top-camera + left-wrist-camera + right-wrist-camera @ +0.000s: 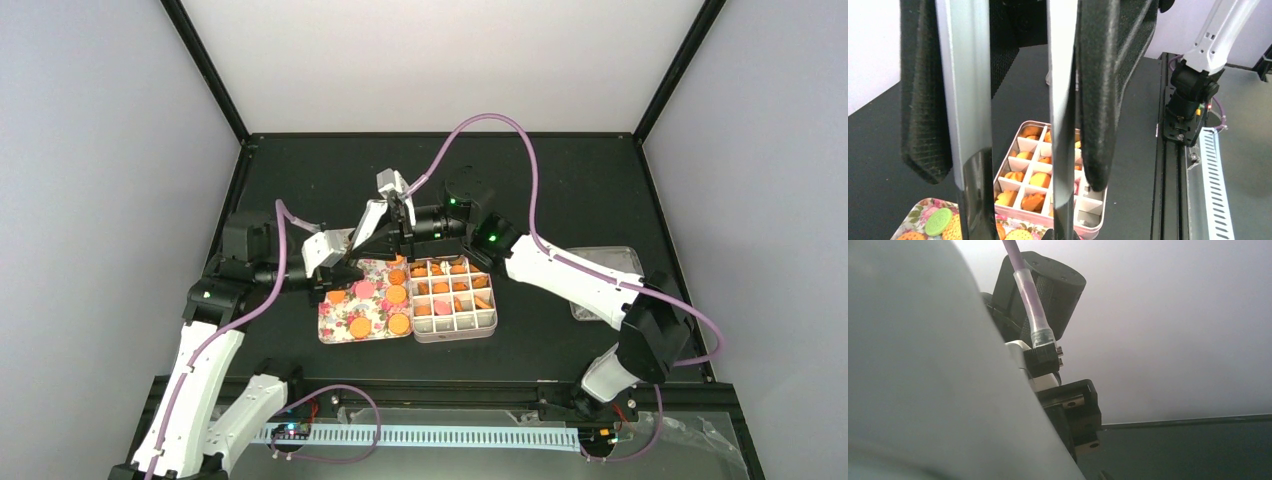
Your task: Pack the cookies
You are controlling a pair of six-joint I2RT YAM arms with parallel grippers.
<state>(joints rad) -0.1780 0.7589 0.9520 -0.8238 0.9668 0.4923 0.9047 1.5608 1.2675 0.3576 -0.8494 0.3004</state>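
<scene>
Steel tongs [968,125] are clamped in my right gripper [1009,165]. The black fingers [923,100] press on the outside of both arms, so that hand is closed on the tool, not on any food. The tips run off the bottom of the left wrist view, so I honestly can't say if anything is pinched down there.

My read: I'm mid-transfer, moving cookies [397,296] off the floral tray [328,318] into the divided box [490,322]. A handful sit loose on the tray, mostly orange, plus a pink one and a green one. Most box cells hold orange pieces, but the row along the box's 6 o'clock edge looks bare from above.

In the top view the tray sits at about 6 o'clock from the left gripper, close under it. The box is just beside the tray at its 3 o'clock side. The right gripper [378,232] hangs near the left one, at its 12 o'clock, over the tray's far edge. Its own camera shows only a blurry pale surface and the other wrist, so I can't tell if it's open or closed.

Next move, I reckon: get the tong tips down around one loose cookie, square-on so it doesn't skid. Then carry it to a bare cell at 5 o'clock.
</scene>
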